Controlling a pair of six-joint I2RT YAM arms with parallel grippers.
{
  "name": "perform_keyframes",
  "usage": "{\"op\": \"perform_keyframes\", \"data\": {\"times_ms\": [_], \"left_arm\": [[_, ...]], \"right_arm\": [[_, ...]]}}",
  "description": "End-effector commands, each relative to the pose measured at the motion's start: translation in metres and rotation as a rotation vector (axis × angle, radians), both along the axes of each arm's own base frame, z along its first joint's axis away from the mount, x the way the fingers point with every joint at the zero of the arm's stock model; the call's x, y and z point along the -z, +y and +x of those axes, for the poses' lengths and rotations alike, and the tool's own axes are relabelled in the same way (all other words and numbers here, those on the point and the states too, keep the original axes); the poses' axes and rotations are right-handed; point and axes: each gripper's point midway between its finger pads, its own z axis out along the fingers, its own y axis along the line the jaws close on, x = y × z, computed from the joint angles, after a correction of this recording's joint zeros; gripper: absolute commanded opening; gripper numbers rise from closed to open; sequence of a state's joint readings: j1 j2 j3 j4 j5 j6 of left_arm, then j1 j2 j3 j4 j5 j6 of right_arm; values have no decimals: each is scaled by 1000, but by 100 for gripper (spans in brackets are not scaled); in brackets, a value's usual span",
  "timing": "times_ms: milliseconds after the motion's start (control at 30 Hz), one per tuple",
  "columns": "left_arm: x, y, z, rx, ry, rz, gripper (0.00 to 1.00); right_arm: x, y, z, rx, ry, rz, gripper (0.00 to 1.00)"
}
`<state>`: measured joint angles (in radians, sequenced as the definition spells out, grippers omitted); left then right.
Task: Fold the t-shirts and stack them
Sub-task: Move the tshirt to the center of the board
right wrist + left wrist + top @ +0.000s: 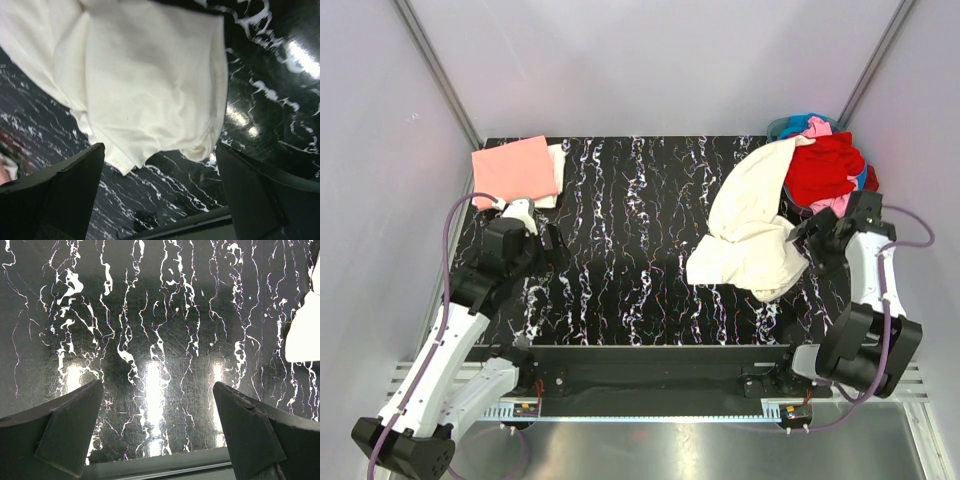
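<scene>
A large cream t-shirt (755, 235) is seen crumpled on the right half of the black marbled table (640, 280). Its upper end is draped against a heap at the upper right of the top view, in which a red t-shirt (825, 165), a pink t-shirt (817, 127) and a blue t-shirt (788, 125) are piled. At the upper left, a salmon-pink t-shirt (515, 167) is laid folded on a white t-shirt (558, 162), whose edge is shown at its right. The left gripper (157, 390) is held with its 2 fingers spread wide over bare table at the left, nothing between them. The right gripper (160, 147) is likewise spread and empty, held just above the cream t-shirt's right edge.
</scene>
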<state>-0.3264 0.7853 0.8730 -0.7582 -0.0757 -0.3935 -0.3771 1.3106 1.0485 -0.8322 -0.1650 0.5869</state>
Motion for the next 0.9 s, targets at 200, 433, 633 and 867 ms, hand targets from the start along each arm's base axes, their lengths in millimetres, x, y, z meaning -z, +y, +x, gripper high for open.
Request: {"op": "perform_keyframes", "data": {"times_ms": [200,433,633,867], "left_arm": [[-7,-1,7,-11,-30,-7,99],[-4,-1,7,-9,-20,-4,99],[-5,1,7,-18,-24,1,99],[-5,0,7,-15,-25,0,99]], "right_arm": [[-29,121,3,-310,-228,-3,100],[39,205,-7,-573,-27,-6,92],[60,259,4,-718,48,-88,82],[89,274,15,-777,153,-221,76]]}}
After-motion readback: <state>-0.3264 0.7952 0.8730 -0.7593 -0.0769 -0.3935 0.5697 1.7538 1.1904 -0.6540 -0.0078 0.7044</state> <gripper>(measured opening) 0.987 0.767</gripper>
